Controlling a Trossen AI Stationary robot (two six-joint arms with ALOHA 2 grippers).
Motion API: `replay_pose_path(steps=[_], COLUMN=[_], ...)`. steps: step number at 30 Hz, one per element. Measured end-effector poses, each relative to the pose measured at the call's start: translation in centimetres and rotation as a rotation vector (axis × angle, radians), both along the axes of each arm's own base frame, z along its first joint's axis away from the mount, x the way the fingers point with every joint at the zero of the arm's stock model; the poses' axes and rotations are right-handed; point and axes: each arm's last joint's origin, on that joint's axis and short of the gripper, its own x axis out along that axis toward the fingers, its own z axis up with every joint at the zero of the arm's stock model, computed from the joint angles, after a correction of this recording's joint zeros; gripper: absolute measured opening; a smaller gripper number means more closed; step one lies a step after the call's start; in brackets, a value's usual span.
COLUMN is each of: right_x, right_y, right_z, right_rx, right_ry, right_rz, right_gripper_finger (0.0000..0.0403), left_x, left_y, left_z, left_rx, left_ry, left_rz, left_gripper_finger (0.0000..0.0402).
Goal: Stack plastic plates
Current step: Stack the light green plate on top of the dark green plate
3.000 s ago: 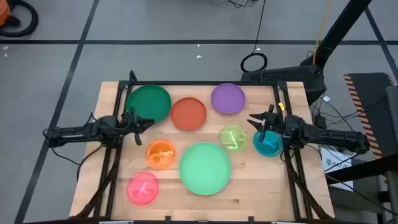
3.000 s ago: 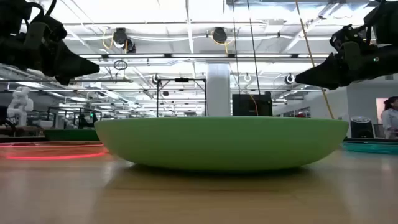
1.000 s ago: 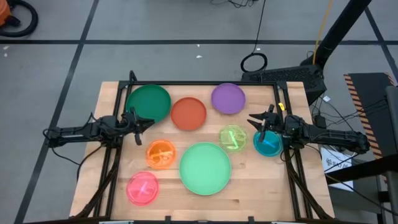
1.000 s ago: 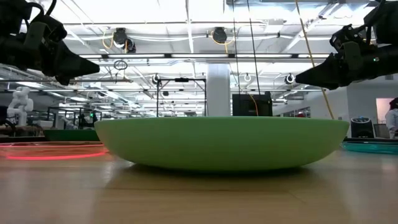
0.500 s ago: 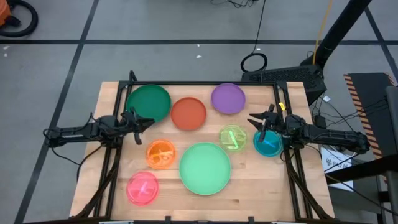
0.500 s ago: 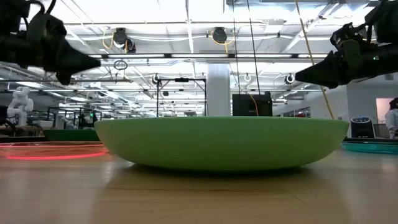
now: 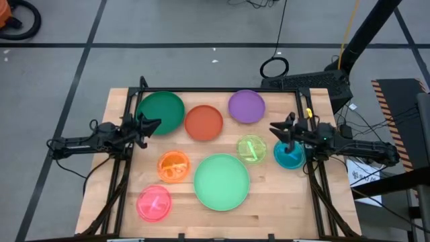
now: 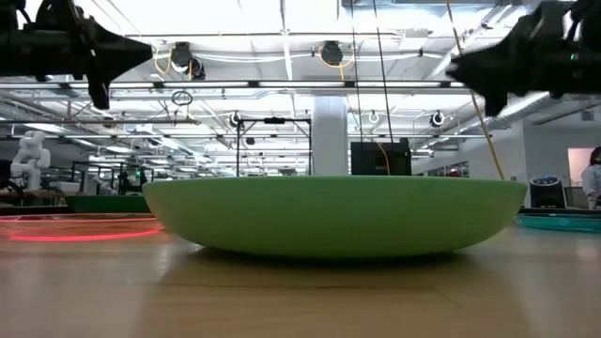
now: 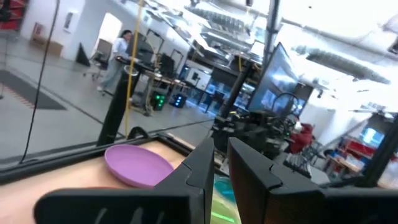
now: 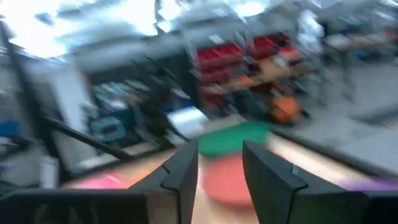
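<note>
Eight plates lie flat on the wooden table, each on its own. The large ones are dark green (image 7: 160, 111), red-orange (image 7: 203, 123), purple (image 7: 246, 106) (image 9: 138, 165) and light green (image 7: 222, 181) (image 8: 333, 216). The small translucent ones are orange (image 7: 174, 166), pink (image 7: 154, 203), lime (image 7: 252, 148) and teal (image 7: 290, 155). My left gripper (image 7: 154, 124) (image 8: 143, 45) (image 9: 221, 149) hovers at the near edge of the dark green plate with only a narrow gap between its fingers. My right gripper (image 7: 273, 128) (image 8: 458, 66) (image 10: 220, 155) hovers beside the lime plate, above the teal one, slightly open. Both are held high and hold nothing.
A dark metal frame (image 7: 222, 89) runs along the table's far edge and down both sides under the arms. Bare wood shows along the near edge (image 7: 289, 215) and between the plates. People stand in the room beyond the table (image 9: 117, 59) (image 8: 592, 183).
Both grippers have risen and tipped from slanting down to about level in the low view. The left one has also shifted slightly toward the dark green plate. The plates have stayed where they were.
</note>
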Motion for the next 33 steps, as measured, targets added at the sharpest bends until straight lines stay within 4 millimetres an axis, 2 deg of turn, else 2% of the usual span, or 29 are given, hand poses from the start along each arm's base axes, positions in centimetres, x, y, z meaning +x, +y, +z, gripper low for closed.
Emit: replay_pose_path(steps=[4, 11, 20, 26, 33], right_x=[-0.2, -0.1, -0.2, -0.2, 0.0], right_y=[0.2, 0.2, 0.2, 0.2, -0.1], right_z=[0.9, 0.9, 1.7, 2.2, 2.0], right_rx=[-0.03, -0.013, -0.018, -0.027, -0.002], right_ry=[-0.095, -0.075, -0.168, -0.216, -0.197], right_rz=[0.058, 0.057, 0.057, 0.046, -0.022], right_gripper_finger=[0.0118, 0.0118, 0.0118, 0.0118, 0.0118], left_x=[0.0, 0.2, 2.2, 4.3, 6.2], left_y=[0.0, 0.0, 0.1, 0.2, 0.5], left_z=[-0.1, 0.2, 0.6, 1.4, 3.7], left_rx=[-0.005, -0.109, -0.172, -0.206, -0.155], left_ry=[0.011, -0.056, -0.082, 0.108, 0.601], left_rz=[0.0, -0.029, -0.05, -0.037, 0.03], left_gripper_finger=[0.0053, 0.0053, 0.0053, 0.0053, 0.0053])
